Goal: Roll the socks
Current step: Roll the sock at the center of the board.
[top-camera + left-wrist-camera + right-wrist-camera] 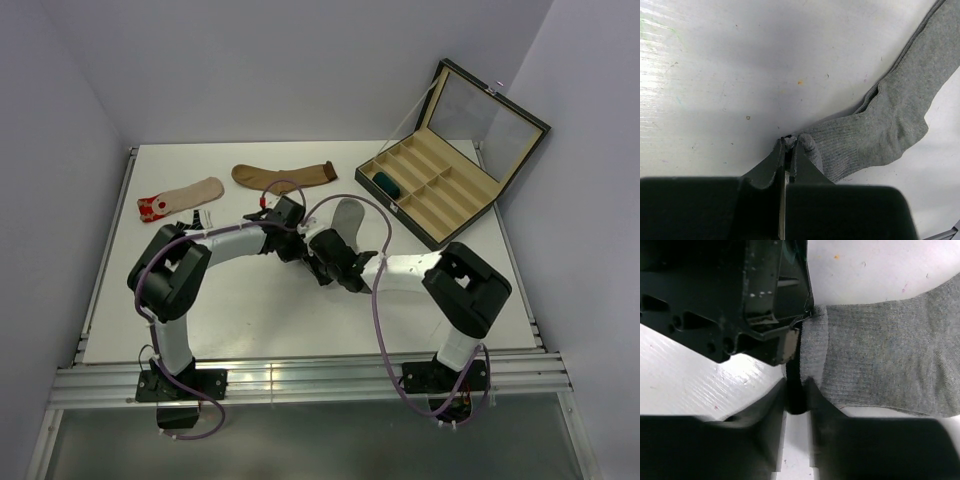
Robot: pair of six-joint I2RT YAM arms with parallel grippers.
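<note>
Pinches a cuff corner of the grey sock (pixel 890 125) with the left gripper (pixel 789 142), fingers pressed together on the fabric. Nips the same cuff's dark band with the right gripper (pixel 797 395), fingers closing against it. Finds the sock flat on the table (pixel 250 310), just left of the open case (pixel 440 180).

left claw (pixel 790 140) + right claw (pixel 797 390) at sock (pixel 347 213) end, centre | case (pixel 455 190) back-right, roll (pixel 386 184) maybe inside
</note>
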